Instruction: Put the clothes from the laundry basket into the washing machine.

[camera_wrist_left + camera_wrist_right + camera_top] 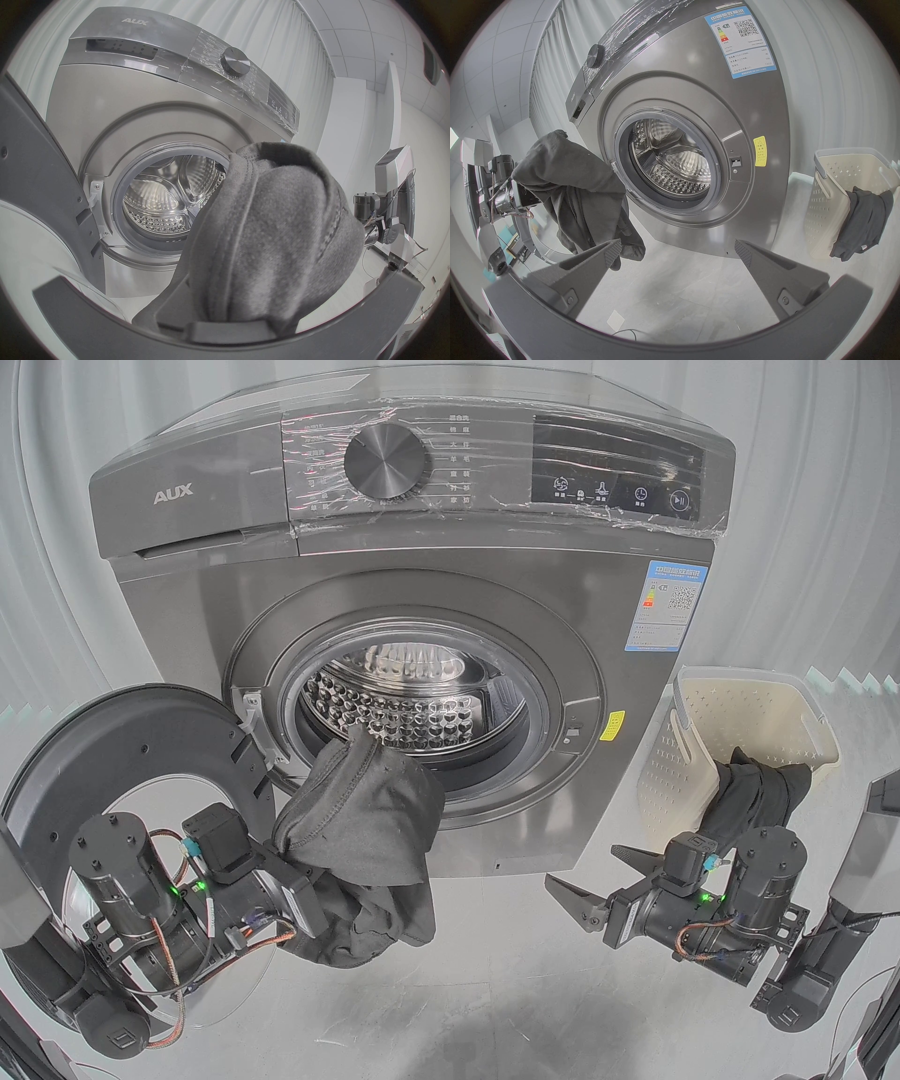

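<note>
Pale floor [506,960]; dimpled steel drum [412,707], left pincer [300,902] w/ limp dark cloth [361,819].

— Left arm [141,913]: black, with a round part like a can. Tiny screws on top.
— Small green light [173,892] too. Orange cable [161,960] in a loop, and a little blue-green plug [192,847].
— Right arm [750,904]: same black can shape. Second green light [703,897], second orange cable [692,934].
— Dark grey for the right jaws. Pointy like wedges, with ribbed tips and one screw [569,297] low on each.
— Big silver-grey shell [867,857] further back.
</note>
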{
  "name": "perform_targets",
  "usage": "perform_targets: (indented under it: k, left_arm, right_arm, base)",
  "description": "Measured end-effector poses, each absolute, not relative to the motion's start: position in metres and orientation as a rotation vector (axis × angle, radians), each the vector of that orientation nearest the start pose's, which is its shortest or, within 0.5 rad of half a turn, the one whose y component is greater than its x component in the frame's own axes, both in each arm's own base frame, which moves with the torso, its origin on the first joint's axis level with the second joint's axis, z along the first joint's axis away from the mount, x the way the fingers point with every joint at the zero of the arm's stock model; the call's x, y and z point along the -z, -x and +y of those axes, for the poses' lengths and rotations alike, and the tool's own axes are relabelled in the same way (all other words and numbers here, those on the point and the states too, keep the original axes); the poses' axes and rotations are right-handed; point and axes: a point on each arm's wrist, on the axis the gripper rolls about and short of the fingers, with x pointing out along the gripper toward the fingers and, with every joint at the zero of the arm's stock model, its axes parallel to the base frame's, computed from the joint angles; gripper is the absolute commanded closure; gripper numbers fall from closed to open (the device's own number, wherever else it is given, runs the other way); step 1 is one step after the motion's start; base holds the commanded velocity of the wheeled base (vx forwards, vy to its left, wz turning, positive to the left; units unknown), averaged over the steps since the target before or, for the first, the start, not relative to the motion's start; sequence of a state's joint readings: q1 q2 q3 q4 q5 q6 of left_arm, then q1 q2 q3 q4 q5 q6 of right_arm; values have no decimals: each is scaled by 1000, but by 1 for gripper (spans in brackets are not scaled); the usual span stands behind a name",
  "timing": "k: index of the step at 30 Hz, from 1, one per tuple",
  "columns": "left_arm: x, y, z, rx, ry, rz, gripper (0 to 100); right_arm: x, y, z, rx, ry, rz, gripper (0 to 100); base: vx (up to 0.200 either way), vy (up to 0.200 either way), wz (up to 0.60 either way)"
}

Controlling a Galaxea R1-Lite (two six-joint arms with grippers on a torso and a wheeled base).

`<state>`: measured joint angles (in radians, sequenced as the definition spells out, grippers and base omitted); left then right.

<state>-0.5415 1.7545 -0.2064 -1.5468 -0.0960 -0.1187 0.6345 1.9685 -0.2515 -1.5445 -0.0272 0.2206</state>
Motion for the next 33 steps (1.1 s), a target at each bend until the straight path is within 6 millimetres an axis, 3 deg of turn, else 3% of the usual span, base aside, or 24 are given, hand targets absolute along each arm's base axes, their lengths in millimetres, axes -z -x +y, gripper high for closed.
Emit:
perform_targets:
  k: [6, 15, 33]
  left_arm:
    - [-118, -204, -126, 632, 103, 52, 100]
    - [-113, -205, -126, 632, 77, 65, 100]
    - [-106, -203, -136, 653, 68, 91, 100]
  right_arm:
    - [-75, -215, 158, -587, -156, 232, 0]
    - [-75, -213, 159, -593, -155, 233, 0]
    - [-75, -203, 167, -638, -147, 244, 0]
  base:
    - [0, 0, 0]
    - [200, 0, 0]
    - [0, 0, 0]
